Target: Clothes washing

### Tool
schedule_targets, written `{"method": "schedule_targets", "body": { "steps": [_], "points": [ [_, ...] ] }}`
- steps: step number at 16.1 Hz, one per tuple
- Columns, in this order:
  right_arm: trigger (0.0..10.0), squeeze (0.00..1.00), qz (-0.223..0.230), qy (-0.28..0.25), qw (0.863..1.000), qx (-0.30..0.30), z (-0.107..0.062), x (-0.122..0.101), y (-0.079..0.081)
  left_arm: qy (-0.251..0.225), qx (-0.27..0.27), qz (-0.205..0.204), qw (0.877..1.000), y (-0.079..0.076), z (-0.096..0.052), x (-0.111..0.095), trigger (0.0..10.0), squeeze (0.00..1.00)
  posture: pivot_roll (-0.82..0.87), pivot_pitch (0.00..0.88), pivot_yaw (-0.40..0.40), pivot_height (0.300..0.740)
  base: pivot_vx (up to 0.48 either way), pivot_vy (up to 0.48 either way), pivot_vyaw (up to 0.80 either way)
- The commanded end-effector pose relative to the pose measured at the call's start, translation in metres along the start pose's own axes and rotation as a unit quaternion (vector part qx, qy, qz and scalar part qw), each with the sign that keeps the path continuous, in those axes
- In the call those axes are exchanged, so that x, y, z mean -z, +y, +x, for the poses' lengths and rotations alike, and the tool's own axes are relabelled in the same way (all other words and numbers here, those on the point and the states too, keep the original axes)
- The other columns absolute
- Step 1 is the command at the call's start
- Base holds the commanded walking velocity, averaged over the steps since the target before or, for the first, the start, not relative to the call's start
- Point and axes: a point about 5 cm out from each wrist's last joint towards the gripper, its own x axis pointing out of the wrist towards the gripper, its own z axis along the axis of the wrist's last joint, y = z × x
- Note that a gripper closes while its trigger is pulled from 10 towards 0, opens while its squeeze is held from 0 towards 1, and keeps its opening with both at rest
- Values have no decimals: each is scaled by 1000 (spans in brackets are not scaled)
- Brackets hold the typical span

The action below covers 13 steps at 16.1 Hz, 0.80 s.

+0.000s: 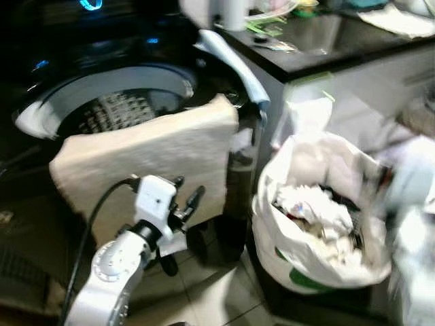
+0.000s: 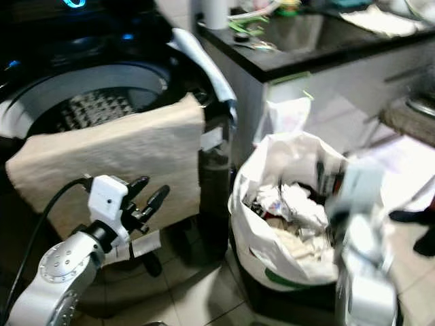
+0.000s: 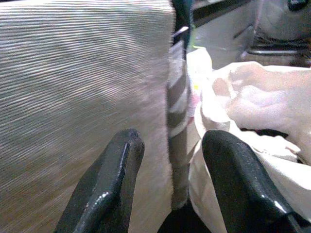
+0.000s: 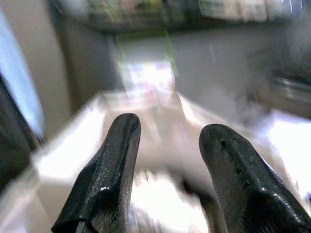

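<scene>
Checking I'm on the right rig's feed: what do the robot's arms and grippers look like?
The left arm is silver metal with a round elbow joint, a white boxy wrist block and a black cable looping up to it. The left gripper has two long, glossy black fingers with rounded tips. The right arm is a motion-blurred silver shape; the right gripper has matching glossy black fingers.
</scene>
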Motion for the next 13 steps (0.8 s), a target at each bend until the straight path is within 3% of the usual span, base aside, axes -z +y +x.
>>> {"method": "schedule_targets", "body": {
  "steps": [1,2,4,6,8,10,13],
  "points": [
    [10000,0,-11,35,999,14,0,19,4,5,-7,20,1000,0,0,1,10000,0,-65,49,105,740,0,0,0],
    [10000,0,-32,51,998,9,-4,29,8,11,-4,43,999,-2,-1,4,10000,0,-65,51,104,740,0,0,0],
    [10000,0,11,20,999,-29,-8,21,23,-28,-16,44,999,-4,1,-6,10000,0,-53,62,90,740,0,0,0],
    [10000,0,11,14,998,-54,-3,19,32,-29,6,43,999,-7,-1,-7,10000,0,-51,66,91,740,0,0,0],
    [10000,0,-1,16,990,-142,-4,18,55,-17,5,32,999,-7,-7,-2,10000,0,-43,67,61,740,0,0,0],
    [10000,0,-12,29,986,-164,-4,23,58,-15,-15,40,999,-5,-10,-2,10000,0,-27,67,30,740,0,0,0],
    [10000,0,18,53,989,-139,-3,32,50,-33,-5,39,999,-5,-16,-8,10000,0,-10,72,22,740,0,0,0]
  ]
}}
